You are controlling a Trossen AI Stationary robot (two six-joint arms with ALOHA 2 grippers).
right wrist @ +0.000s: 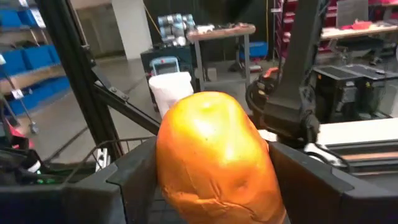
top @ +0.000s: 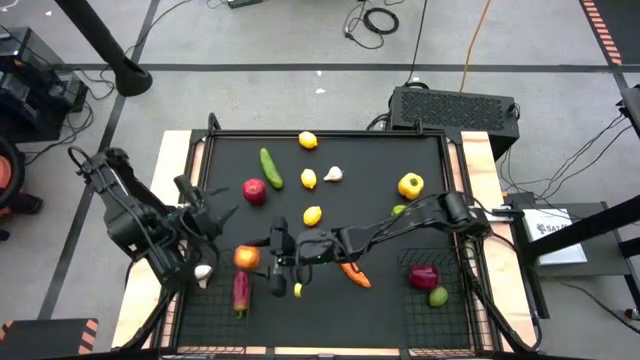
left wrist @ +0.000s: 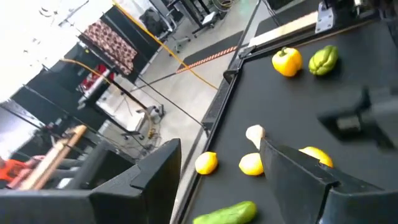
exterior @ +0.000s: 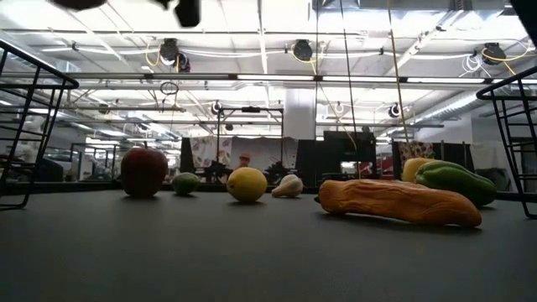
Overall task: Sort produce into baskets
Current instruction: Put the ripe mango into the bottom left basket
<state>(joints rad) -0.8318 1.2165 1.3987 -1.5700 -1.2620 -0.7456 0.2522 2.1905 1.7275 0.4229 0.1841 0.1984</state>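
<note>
Produce lies spread over the black table [top: 330, 215], and one piece is in the right gripper [top: 262, 257]: an orange pepper [top: 246, 257], clamped between the two fingers, as the right wrist view shows it large and close [right wrist: 214, 155]. This gripper reaches far across to the left side of the table, and the pepper sits at its tip, just at the edge of the left basket [top: 200, 315]. Inside that basket, near the gripper, are a white garlic [top: 204, 271] and a dark red piece [top: 241, 290].

Behind the right gripper, along its arm, an orange carrot [top: 355, 274] lies on the table; in the low view it is the long piece in front [exterior: 394, 201]. A small yellow piece [top: 298, 290] lies just beside the gripper.

The right basket [top: 470, 315] holds a red piece [top: 423, 276] and a green one [top: 438, 296] — well apart from the gripper.

The left gripper [top: 212, 215] is beside the left basket, its fingers spread wide and holding nothing. Beyond it lie a red apple [top: 254, 191], a green cucumber [top: 271, 168] and lemons [top: 311, 215] — all apart from it.
</note>
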